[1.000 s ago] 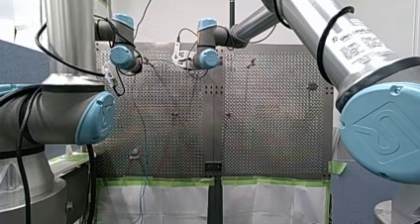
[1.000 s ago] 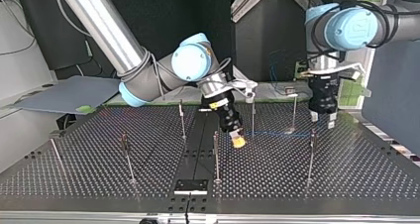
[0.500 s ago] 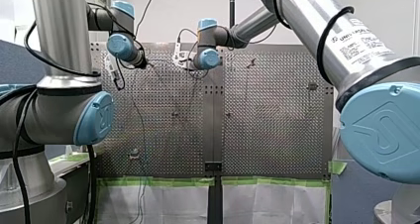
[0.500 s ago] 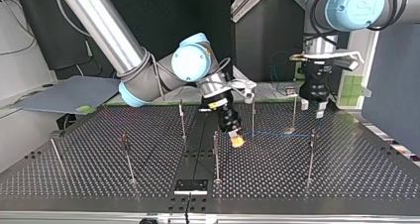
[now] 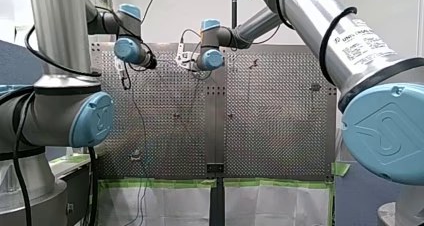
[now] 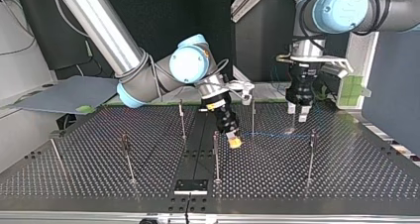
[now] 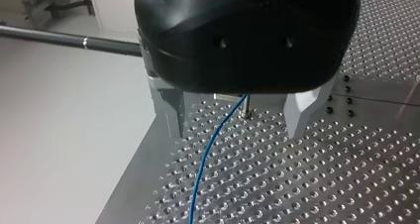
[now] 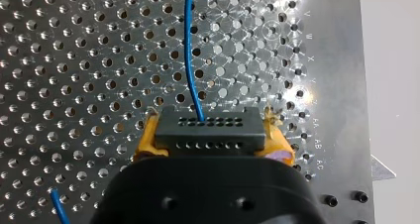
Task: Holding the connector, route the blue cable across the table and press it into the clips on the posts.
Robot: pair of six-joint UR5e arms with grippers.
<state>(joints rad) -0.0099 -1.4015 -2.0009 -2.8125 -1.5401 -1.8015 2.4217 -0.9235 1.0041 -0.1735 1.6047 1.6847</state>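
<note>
Right tool (image 8: 210, 131) clamps connector (image 8: 208, 137); blue cable (image 8: 190, 60) runs ahead. Left tool (image 7: 234, 130) wide open, empty, astride cable. It has drifted toward 10 o'clock in top view, so clip press probably next.

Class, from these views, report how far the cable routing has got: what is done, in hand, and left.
Done: my right gripper is shut on the connector, the blue cable leading from it. In hand: the cable passes through my open left gripper. Left: the posts at the top view's left carry no cable.
</note>
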